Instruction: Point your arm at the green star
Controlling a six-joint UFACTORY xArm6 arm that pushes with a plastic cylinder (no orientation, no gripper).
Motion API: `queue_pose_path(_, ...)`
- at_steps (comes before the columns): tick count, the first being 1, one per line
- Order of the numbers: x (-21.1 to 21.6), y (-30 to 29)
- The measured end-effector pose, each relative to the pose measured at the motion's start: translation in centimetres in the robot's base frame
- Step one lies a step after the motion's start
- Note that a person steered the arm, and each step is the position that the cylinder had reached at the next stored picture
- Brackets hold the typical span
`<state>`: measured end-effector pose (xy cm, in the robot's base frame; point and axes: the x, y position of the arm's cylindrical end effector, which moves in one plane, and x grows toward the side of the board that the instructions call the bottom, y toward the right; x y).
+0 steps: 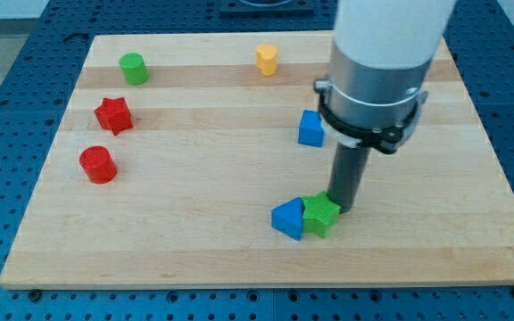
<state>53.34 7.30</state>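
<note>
Camera view. A pale wooden tabletop [239,250] lies on a blue perforated base [7,53], which shows on every side of it.

The arm [386,53] enters from the view's top, right of centre: a wide white housing over a grey collar with a black clamp ring. A straight dark rod [348,174] hangs down from the collar. There is no gripper on this arm, so nothing opens or closes and nothing is held. My tip [342,209] stands on the tabletop at the upper right edge of the green star [320,215], touching it or all but touching; the angle does not let me settle which.

The green star sits in the lower middle of the tabletop, a little toward the view's right. A blue block [287,218], wedge-like in shape, lies against its left side, and the two appear to touch.

A second blue block [310,128] stands above this pair, just left of the collar and well apart from the star. Its exact shape cannot be made out.

A yellow block [267,60] stands near the top edge, about mid-width; its shape is unclear at this size.

Three blocks occupy the view's left side, well apart from the rod. A green cylinder [133,69] is uppermost. A red star [113,115] lies below it, slightly further left. A red cylinder [97,165] lies below the red star, nearest the left edge.
</note>
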Motion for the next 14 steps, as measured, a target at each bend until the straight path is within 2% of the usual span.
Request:
queue_pose_path(4, 0.0, -15.8)
queue_pose_path(5, -0.1, -18.1)
queue_pose_path(6, -0.5, -18.1)
queue_pose_path(8, -0.7, -4.5)
queue_pose_path(9, 2.1, -2.0)
queue_pose_path(10, 3.2, 0.0)
queue_pose_path(14, 3.8, -2.2)
